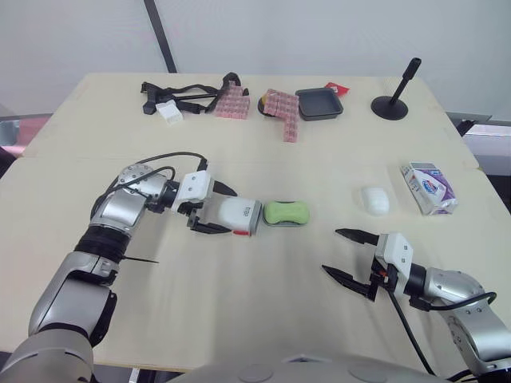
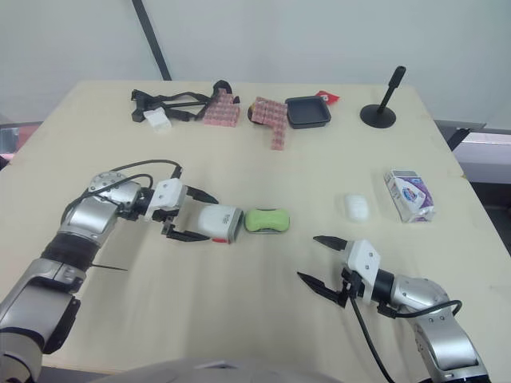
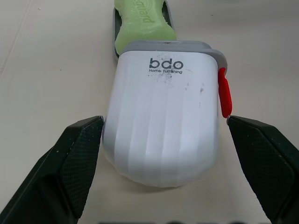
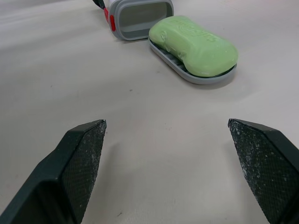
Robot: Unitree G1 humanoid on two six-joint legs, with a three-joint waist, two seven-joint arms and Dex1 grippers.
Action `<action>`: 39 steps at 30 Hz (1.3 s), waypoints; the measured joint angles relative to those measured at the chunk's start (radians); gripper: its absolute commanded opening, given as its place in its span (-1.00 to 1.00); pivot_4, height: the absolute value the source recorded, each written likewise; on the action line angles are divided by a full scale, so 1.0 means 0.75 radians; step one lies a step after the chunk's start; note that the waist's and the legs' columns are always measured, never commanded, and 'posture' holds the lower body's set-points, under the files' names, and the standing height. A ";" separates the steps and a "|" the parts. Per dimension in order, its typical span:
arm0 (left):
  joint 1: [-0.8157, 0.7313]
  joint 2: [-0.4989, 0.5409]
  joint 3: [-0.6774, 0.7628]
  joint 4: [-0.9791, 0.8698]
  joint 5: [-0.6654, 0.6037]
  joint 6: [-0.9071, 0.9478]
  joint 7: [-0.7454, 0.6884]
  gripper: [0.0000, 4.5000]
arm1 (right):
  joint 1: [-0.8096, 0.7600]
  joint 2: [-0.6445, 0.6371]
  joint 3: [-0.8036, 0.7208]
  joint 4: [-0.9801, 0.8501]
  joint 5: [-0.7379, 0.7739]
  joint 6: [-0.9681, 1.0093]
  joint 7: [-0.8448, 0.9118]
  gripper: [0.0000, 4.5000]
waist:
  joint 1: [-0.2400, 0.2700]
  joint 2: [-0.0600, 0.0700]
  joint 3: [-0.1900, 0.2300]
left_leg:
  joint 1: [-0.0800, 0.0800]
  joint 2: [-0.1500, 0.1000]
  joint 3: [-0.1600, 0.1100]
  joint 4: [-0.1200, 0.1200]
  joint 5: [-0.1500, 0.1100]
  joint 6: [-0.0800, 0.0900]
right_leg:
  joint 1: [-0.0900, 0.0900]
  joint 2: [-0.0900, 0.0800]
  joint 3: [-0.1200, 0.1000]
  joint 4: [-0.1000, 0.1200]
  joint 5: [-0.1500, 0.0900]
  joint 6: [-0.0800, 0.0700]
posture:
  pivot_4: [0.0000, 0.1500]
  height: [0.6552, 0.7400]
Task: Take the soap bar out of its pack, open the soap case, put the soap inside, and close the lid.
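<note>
Green soap bar (image 1: 286, 212) is unpacked and seated on the grey tray (image 4: 169, 58), mid-bench (image 1: 239, 311). White case cover (image 3: 163, 126) lies just beside it, not yet closed over it. Left claw (image 1: 231, 211) straddles the cover, wide. Right claw (image 1: 330, 250) is wide and empty. Closing remains.

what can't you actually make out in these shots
Soap: left wrist view, far end cut off by the edge, near end hidden behind the white cover.
Soap pack: head views, print too small to read.
White lump beside it: too small to identify.
</note>
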 measured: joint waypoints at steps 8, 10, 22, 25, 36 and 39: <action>0.012 -0.001 -0.021 0.004 0.018 -0.002 -0.006 1.00 | 0.008 0.000 0.000 0.000 0.000 -0.011 -0.003 0.99 | 0.000 0.000 0.000 | 0.000 0.000 0.000 0.000 0.000 0.000 | 0.000 0.000 0.000 0.000 0.000 0.000 | 1.00 1.00; 0.012 -0.001 -0.026 0.022 0.036 -0.010 -0.001 1.00 | 0.009 0.001 0.000 0.000 0.000 -0.013 -0.005 0.99 | -0.001 0.000 0.000 | 0.000 0.000 0.000 0.000 0.000 0.000 | 0.000 0.000 0.000 0.000 0.000 0.000 | 1.00 1.00; 0.013 -0.020 -0.032 0.039 0.047 -0.056 0.021 1.00 | 0.026 0.021 -0.009 -0.005 0.048 -0.013 -0.035 0.99 | -0.001 0.000 0.000 | 0.000 0.000 0.000 -0.001 0.000 0.000 | 0.000 0.000 0.000 -0.001 0.000 0.000 | 1.00 1.00; 0.013 -0.023 -0.032 0.044 0.047 -0.058 0.024 1.00 | 0.031 0.021 -0.009 -0.005 0.049 -0.013 -0.037 0.99 | -0.001 0.000 0.000 | 0.000 0.000 0.000 -0.001 0.000 0.000 | 0.000 0.000 0.000 -0.001 0.000 0.000 | 1.00 1.00; 0.008 -0.039 -0.030 0.076 0.041 -0.096 0.028 0.53 | 0.038 0.014 -0.009 -0.005 0.049 -0.013 -0.035 1.00 | -0.001 0.000 0.000 | 0.000 0.000 0.000 -0.001 0.000 0.000 | 0.000 0.000 0.000 -0.002 0.000 0.000 | 1.00 1.00; 0.008 -0.039 -0.030 0.079 0.041 -0.106 0.030 0.53 | 0.038 0.008 -0.009 -0.005 0.049 -0.013 -0.033 1.00 | -0.001 0.000 0.000 | 0.000 0.000 0.000 -0.001 0.000 0.000 | 0.000 0.000 0.000 -0.002 0.000 0.000 | 1.00 1.00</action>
